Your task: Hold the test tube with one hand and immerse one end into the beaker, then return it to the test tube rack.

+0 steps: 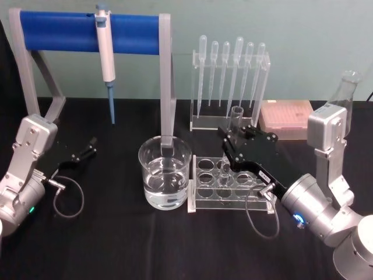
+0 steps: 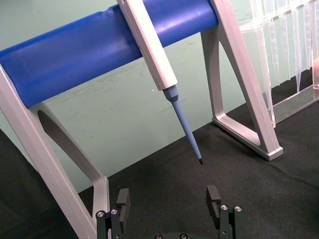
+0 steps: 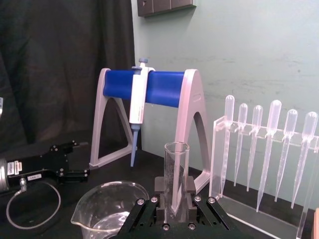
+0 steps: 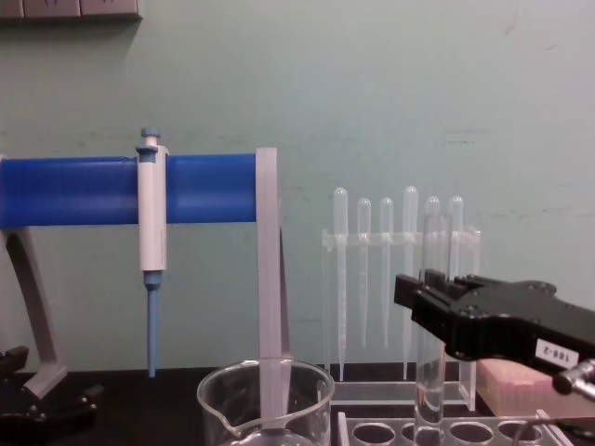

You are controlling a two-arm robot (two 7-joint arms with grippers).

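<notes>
Two arms are present at a black worktop (image 1: pixel 116 245). The right gripper (image 1: pixel 232 142), reaching in from the robot's right, has its jaws clenched on the test tube (image 1: pixel 235 125), which stands upright with its open rim above the fingers and its round bottom at the clear rack (image 1: pixel 233 192) of round holes, just over or in one hole; which of the two cannot be told. In the right wrist view the test tube (image 3: pixel 175 174) rises from between the black fingers (image 3: pixel 160 191). The beaker (image 1: pixel 165 172), holding clear liquid, stands just beside the rack on the robot's left, apart from the tube. The left gripper (image 1: pixel 87 149) hovers over the left of the worktop, well apart from the beaker, its jaws released and holding nothing. Behind stand a blue-barred stand (image 1: pixel 87 32) carrying a white pipettor (image 1: pixel 108 58) and a clear holder of plastic pipettes (image 1: pixel 230 76).
</notes>
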